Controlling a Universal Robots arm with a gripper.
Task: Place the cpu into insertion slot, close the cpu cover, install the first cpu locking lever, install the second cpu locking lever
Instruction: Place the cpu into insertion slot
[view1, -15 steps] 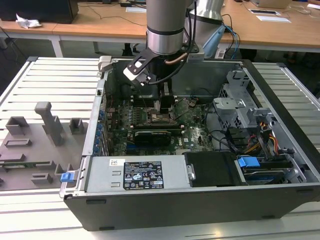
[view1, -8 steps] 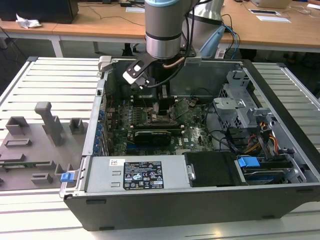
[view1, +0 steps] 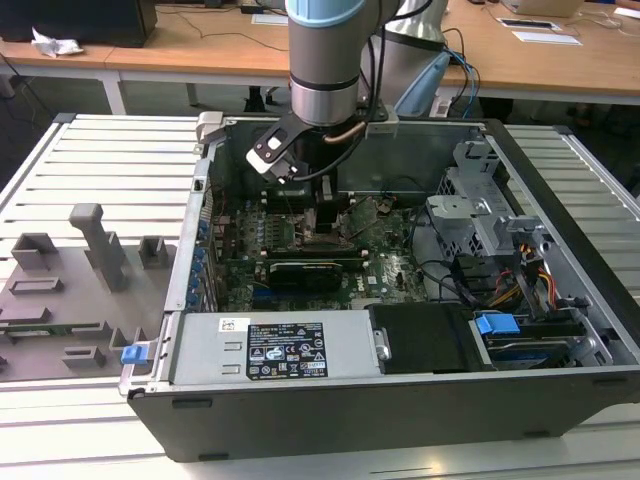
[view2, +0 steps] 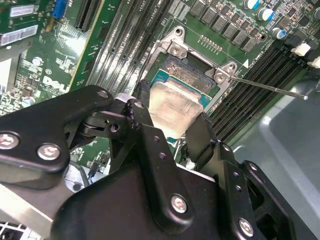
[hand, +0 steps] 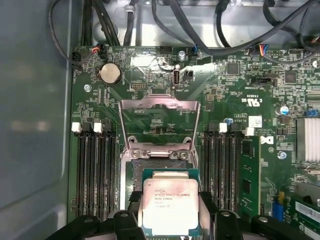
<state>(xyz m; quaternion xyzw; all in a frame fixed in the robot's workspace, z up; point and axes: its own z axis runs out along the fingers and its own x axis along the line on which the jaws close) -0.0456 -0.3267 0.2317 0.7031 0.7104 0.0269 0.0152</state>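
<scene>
My pincer (view2: 172, 107) is clenched on the cpu (hand: 170, 207) by two opposite edges, leaving its underside free over the insertion slot (hand: 160, 166). It's square (no real long axis), metal plate up, sides squared to the slot. The cpu cover (hand: 160, 117) lies open beyond the slot, out of my way

cpu (hand: 170, 202) over insertion slot (hand: 146, 166), cpu cover (hand: 159, 104) raised

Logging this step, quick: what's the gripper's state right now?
The gripper is shut on the small flat square silvery-grey cpu, over the square black-framed insertion slot.
</scene>
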